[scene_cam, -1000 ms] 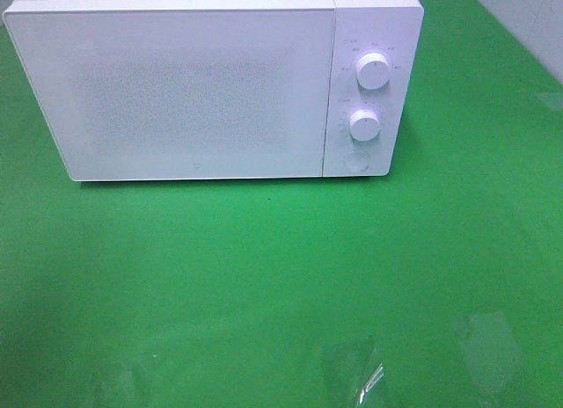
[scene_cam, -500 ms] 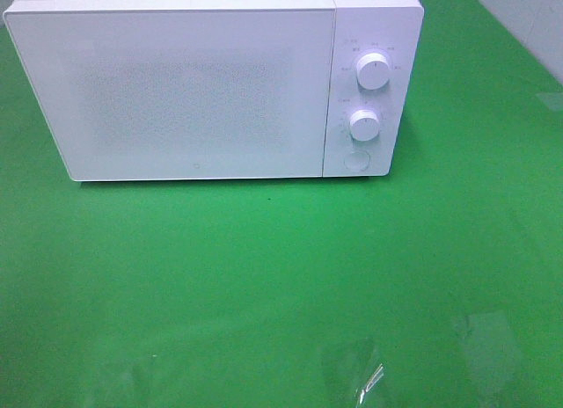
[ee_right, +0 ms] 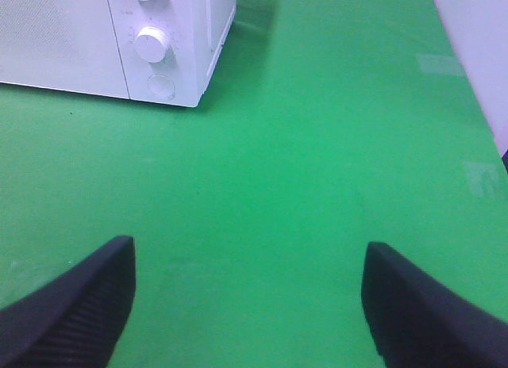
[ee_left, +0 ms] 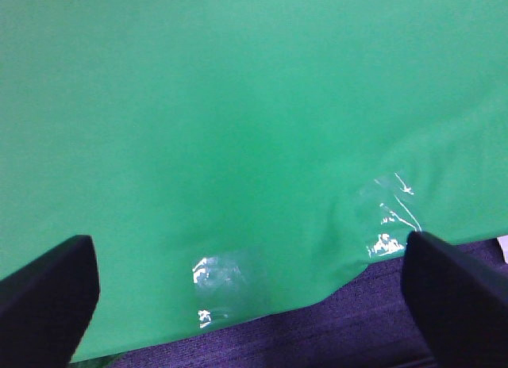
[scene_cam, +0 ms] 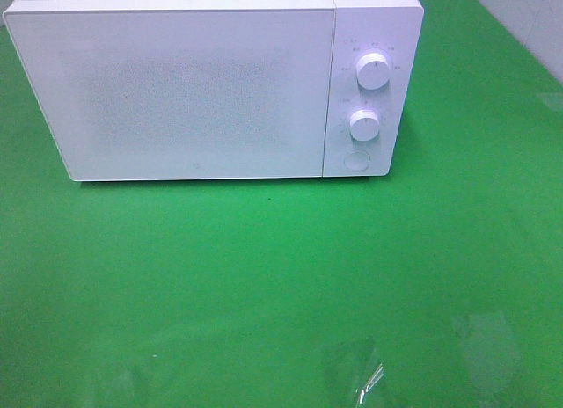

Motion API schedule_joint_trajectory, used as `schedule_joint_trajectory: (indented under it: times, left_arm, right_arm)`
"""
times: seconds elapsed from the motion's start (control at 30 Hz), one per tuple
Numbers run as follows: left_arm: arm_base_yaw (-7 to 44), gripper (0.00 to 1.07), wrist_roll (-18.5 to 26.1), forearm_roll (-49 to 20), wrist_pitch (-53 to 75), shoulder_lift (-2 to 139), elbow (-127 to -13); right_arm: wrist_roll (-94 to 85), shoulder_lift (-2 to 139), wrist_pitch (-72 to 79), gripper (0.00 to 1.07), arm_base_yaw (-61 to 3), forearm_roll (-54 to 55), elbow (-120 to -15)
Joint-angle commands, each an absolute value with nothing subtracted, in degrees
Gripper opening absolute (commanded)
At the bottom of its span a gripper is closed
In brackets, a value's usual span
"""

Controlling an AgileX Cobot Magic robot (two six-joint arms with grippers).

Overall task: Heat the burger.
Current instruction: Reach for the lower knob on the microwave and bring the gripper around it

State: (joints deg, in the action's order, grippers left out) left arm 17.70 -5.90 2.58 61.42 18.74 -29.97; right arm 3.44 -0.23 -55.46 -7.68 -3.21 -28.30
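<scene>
The left gripper (ee_left: 250, 300) and right gripper (ee_right: 248, 304) gape wide, empty. The burger shows in no view and the microwave (scene_cam: 211, 87) is shut; turning a knob (scene_cam: 364, 125) now may heat nothing

The microwave (scene_cam: 202, 91) hides its inside behind a frosted door, its top clipped at twelve o'clock. Its dial markings (scene_cam: 355, 50) are too small to read.

The microwave (scene_cam: 211, 87) stood at the back of the cloth (scene_cam: 281, 276), toward the left. Its door (scene_cam: 176, 91) filled the left of its front. On the right, the upper knob (scene_cam: 374, 71) sat above the lower knob (scene_cam: 364, 124), with a button (scene_cam: 356, 160) beneath. Patches of tape (scene_cam: 356, 373) lay near the cloth's front edge, well apart from the microwave.
</scene>
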Motion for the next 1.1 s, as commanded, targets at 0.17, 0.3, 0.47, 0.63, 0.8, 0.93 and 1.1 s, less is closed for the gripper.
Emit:
schedule_joint_trajectory:
  times: [0.17, 0.3, 0.47, 0.63, 0.8, 0.93, 1.1]
  left_arm:
    - [7.3, 0.96, -5.9, 2.2, 61.5, 11.6, -29.9]
    - [2.5, 0.96, -6.0, 2.2, 61.4, 4.0, -29.9]
    - [-1.9, 0.96, -6.0, 2.1, 61.4, -1.8, -29.9]
    - [-1.9, 0.96, -6.0, 1.8, 61.4, -1.4, -29.9]
    - [-1.9, 0.96, -6.0, 1.7, 61.4, -1.4, -29.9]
    - [-1.9, 0.96, -6.0, 1.7, 61.4, -1.4, -29.9]
    - [-1.9, 0.96, -6.0, 1.8, 61.4, -1.4, -29.9]
  right_arm:
    - [2.9, -1.7, -54.8, 0.76, -7.4, -3.2, -28.1]
    - [2.9, -1.7, -54.8, 0.76, -7.4, -3.2, -28.1]
    - [2.9, -1.7, -54.8, 0.76, -7.4, -3.2, -28.1]
    - [2.9, -1.7, -54.8, 0.76, -7.4, -3.2, -28.1]
    - [2.9, -1.7, -54.8, 0.76, -7.4, -3.2, -28.1]
    - [2.9, -1.7, -54.8, 0.76, -7.4, -3.2, -28.1]
    - [2.9, -1.7, -54.8, 0.76, -7.4, -3.2, -28.1]
